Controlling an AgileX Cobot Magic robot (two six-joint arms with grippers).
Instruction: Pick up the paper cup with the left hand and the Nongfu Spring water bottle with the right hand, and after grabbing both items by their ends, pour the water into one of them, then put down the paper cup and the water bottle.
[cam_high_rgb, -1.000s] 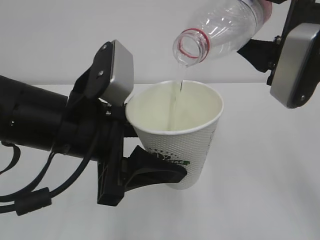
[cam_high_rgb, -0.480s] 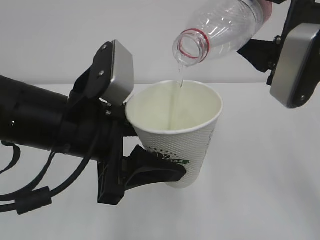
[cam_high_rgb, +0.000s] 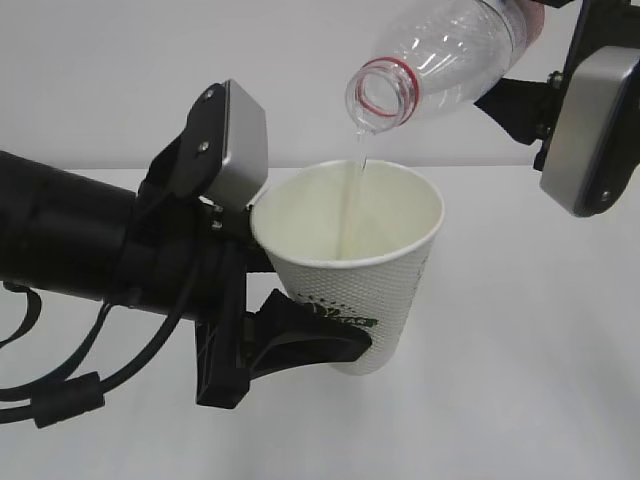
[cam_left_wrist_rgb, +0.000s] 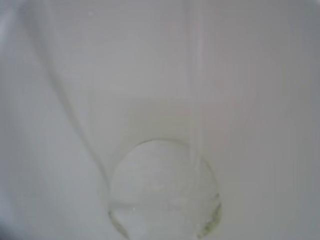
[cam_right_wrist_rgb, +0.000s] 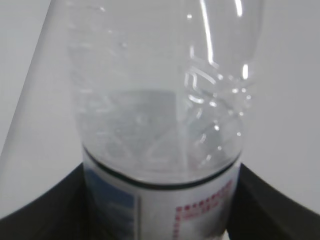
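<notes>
The left hand (cam_high_rgb: 300, 335), a black two-finger gripper, clamps the white dimpled paper cup (cam_high_rgb: 352, 272) upright. The right hand (cam_high_rgb: 535, 100) grips the clear plastic bottle (cam_high_rgb: 440, 62), tilted mouth-down directly above the cup; thin water (cam_high_rgb: 358, 175) stream falls inside.
</notes>
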